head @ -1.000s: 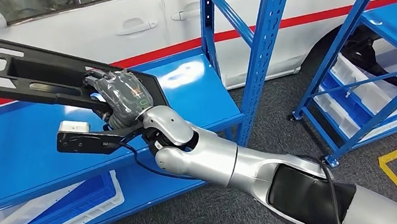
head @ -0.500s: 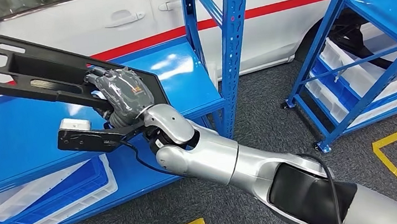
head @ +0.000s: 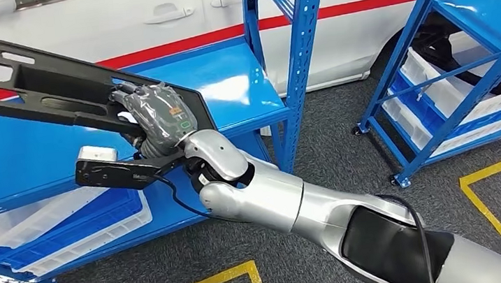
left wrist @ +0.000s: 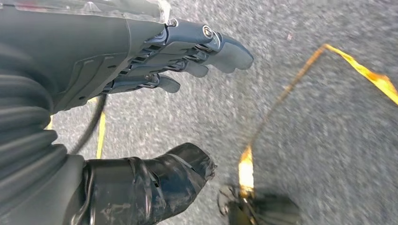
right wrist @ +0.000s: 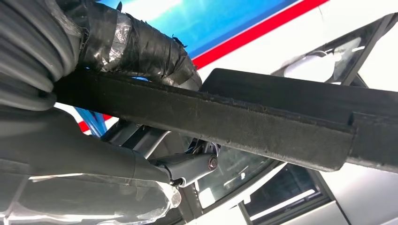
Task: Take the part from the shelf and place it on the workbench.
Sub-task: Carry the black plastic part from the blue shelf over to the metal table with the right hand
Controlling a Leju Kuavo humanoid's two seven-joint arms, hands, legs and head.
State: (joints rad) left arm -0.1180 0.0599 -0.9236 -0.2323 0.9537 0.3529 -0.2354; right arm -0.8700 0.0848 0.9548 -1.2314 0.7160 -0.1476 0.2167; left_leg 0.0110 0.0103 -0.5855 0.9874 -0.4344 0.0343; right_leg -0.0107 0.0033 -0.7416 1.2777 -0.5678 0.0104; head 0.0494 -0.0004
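Robot arm, silver and jointed, reaching up and to the left from the bottom right corner in the head view. Its right hand [head: 156,118], wrapped in a clear cover, has its fingers closed around a long black plastic part [head: 38,86]. The part is a flat, narrow panel with cut-out openings. It runs from the hand out toward the upper left edge of the view and is tilted, held above the blue shelf [head: 242,93] rather than lying on it. In the right wrist view the same part [right wrist: 225,117] crosses in front of the camera as a dark rough-edged bar, with the taped thumb [right wrist: 136,47] pressed over one side and the other fingers curled beneath it.

A small black camera bar [head: 114,173] with a white block on top sticks out sideways from the wrist. A black cable loops below it.

The blue metal shelf has a lower level holding a white and blue tray [head: 67,227]. Behind the shelf stands a white car [head: 171,16] with a red stripe along its side. A second blue rack [head: 463,56] stands to the right, holding white bins. The floor [head: 347,152] is dark grey carpet marked with yellow tape lines [head: 497,179].

The left hand [left wrist: 155,93] hangs over the carpet. Its fingers are spread apart from the thumb and hold nothing.
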